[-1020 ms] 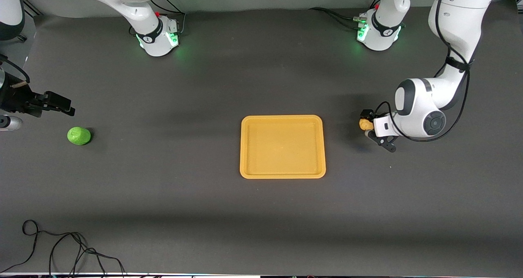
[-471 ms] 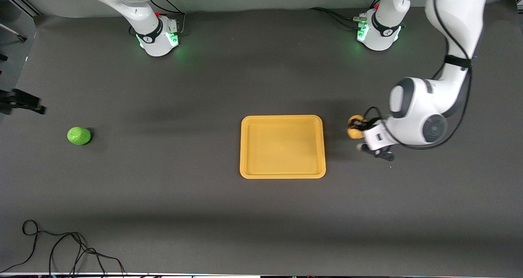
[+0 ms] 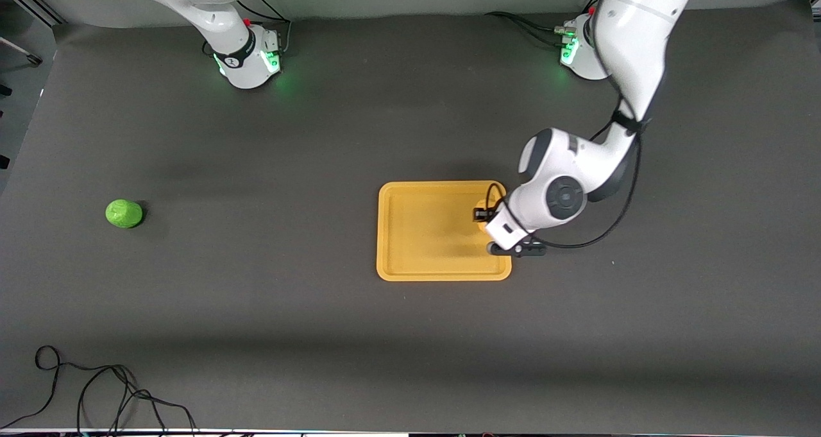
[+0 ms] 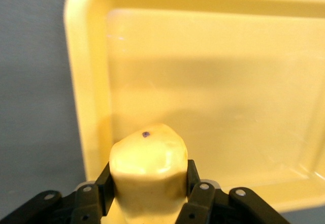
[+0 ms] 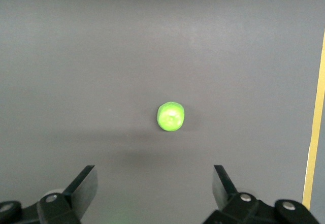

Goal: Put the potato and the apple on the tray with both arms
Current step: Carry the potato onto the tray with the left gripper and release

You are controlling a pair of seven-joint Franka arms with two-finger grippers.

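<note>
Potato carried over the tray, apple waiting on the surface.

Left claw [image 3: 482,217] is clamped on the potato [image 4: 147,170] from both sides and hangs over the tray [image 3: 397,231], at its edge toward the left arm's end, likely so a release drops the potato inside the rim. Right claw [image 5: 155,188], seen only in its own wrist view, hangs with its fingers spread wide and nothing between them above the apple [image 3: 124,213], which lies on the surface [image 3: 288,334] well apart from the tray, toward the right arm's end; that looks like lining up a grasp. Count: one potato, one apple, one tray, two arms.
</note>
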